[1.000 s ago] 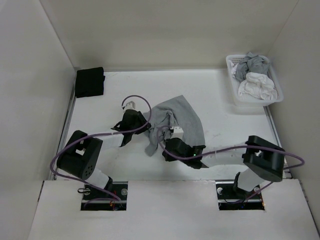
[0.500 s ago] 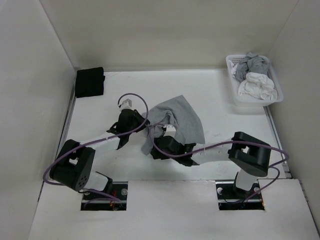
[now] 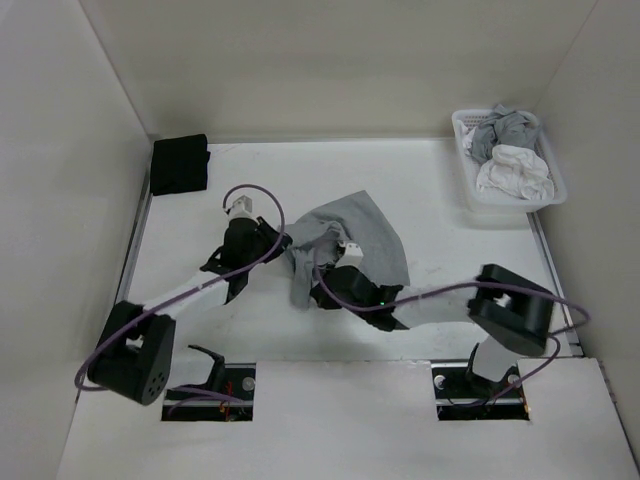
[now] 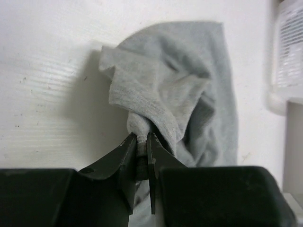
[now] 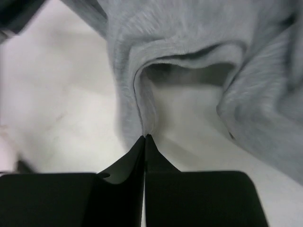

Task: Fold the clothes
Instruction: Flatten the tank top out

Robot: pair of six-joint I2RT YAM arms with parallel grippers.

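- The light grey knit T-shirt (image 3: 365, 235) is lying crumpled near the middle of the white tabletop (image 3: 430, 180). It is bunching into ridges on its left side and spreading flatter toward the right, and no clean fold is showing anywhere.
- The left gripper (image 4: 142, 137) is clamping a thick bunch of the T-shirt's fabric between jaws drawn nearly together, at the garment's left edge.
- The right gripper (image 5: 144, 138) is pressing its jaws fully together. A thin hem fold is running straight into their tips and looks pinched there, on the near side of the cloth.
- By my reading the task is sitting at an early stage: the shirt is needing to be spread flat first, and every fold is left to do.
- Bare tabletop is lying behind the shirt and on both sides of it.
- The black folded cloth bundle (image 3: 180, 163) is sitting well apart in the far-left corner.
- The white plastic basket (image 3: 505, 205) of other garments is standing in the far-right corner, also well apart — a long pull to the right would be heading its way.
- The two grippers are working near each other, so drawing them apart sideways seems the freest move.
- The pale walls (image 3: 90, 200) are closing in the left, rear and right edges.
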